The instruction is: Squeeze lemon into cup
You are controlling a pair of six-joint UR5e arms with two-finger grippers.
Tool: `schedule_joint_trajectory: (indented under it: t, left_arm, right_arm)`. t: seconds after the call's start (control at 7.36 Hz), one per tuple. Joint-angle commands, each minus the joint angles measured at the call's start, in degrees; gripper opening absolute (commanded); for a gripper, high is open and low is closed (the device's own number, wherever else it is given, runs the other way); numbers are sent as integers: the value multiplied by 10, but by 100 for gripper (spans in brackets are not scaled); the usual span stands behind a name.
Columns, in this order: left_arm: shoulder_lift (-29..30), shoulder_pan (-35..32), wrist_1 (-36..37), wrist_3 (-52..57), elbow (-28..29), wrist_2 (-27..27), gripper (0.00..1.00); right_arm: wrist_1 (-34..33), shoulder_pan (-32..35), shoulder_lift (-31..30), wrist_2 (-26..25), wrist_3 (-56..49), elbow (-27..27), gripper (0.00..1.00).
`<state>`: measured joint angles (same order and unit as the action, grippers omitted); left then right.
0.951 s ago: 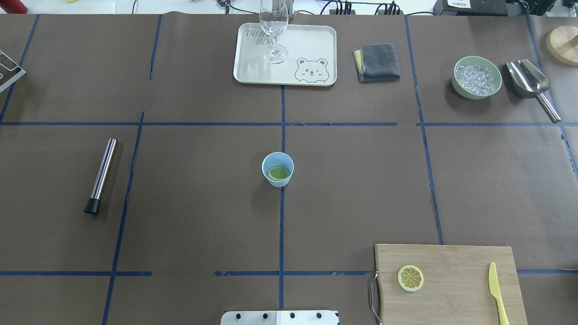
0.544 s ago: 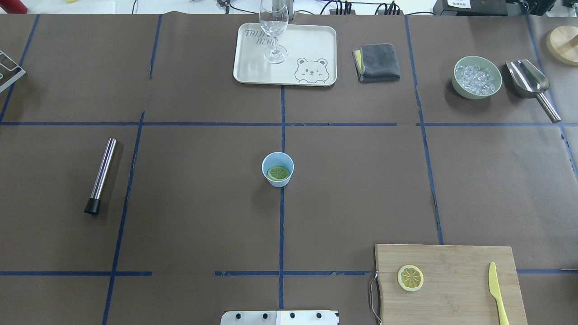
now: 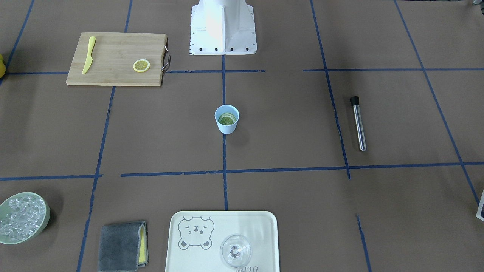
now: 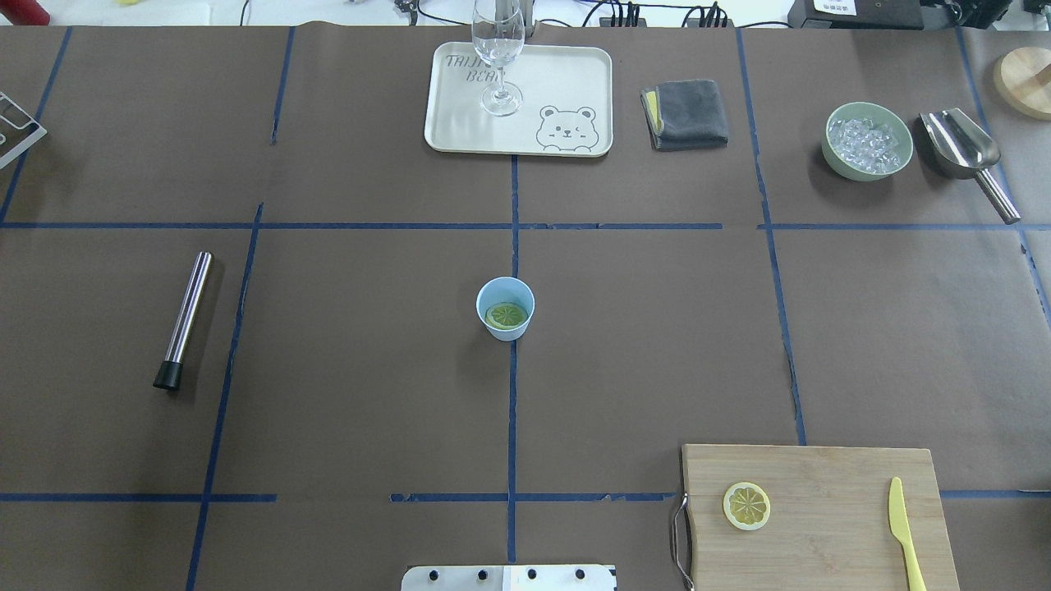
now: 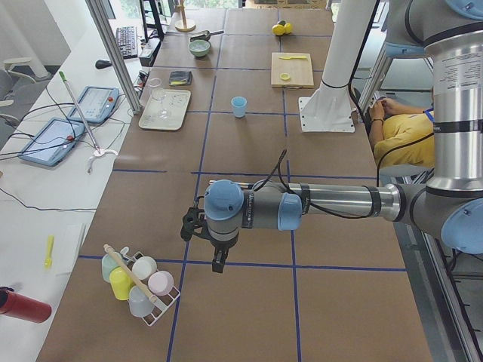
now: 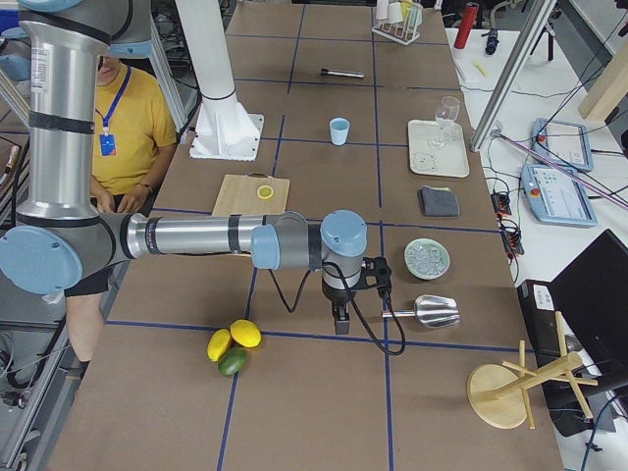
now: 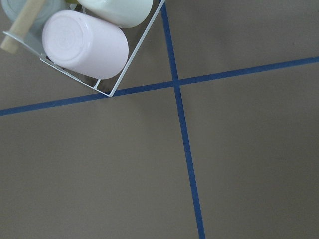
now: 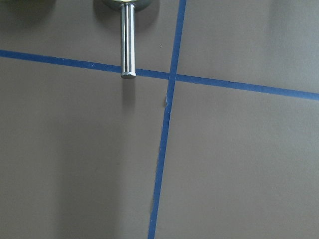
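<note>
Pale-blue tapered cup [image 4: 505, 308] at centre, round green lime slice [image 4: 506, 314] inside, lemon slice [image 4: 746, 506] on bamboo cutting board [image 4: 821, 533] at 4 o'clock, left gripper [image 5: 219, 260] and right gripper [image 6: 340, 319], open or closed impossible to tell

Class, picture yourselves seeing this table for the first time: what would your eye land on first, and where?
The pale-blue cup stands alone at the table's centre, a lime slice lying inside it. A lemon slice sits on the wooden cutting board at the robot's near right. At the far edge, a clear wine glass stands on a bear-print tray.
</note>
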<state>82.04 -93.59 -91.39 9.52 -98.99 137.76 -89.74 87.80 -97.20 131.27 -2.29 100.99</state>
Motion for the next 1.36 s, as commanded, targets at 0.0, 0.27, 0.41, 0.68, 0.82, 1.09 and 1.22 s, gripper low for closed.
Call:
schedule_joint_trajectory:
  t: [0.0,0.27,0.41,0.68,0.82,1.09,1.22]
  left_arm:
    - [0,0,-2,2,1,-12,100]
    - [-1,0,-3,2,-3,-11,100]
    - [0,0,-4,2,-3,-11,100]
    - [3,0,-28,0,-2,-11,100]
    - [3,0,-51,-1,5,-11,100]
    - [3,0,-57,-1,4,-11,100]
    - [2,0,-57,-1,2,-11,100]
  right_arm:
    - [0,0,0,0,0,1,100]
    - [0,0,-1,0,0,-1,100]
    - [0,0,-1,1,0,-2,100]
    - [0,0,-1,1,0,-2,100]
    - [0,0,-1,1,0,-2,100]
    - [0,0,-1,1,0,-2,100]
    - [0,0,-1,1,0,-1,100]
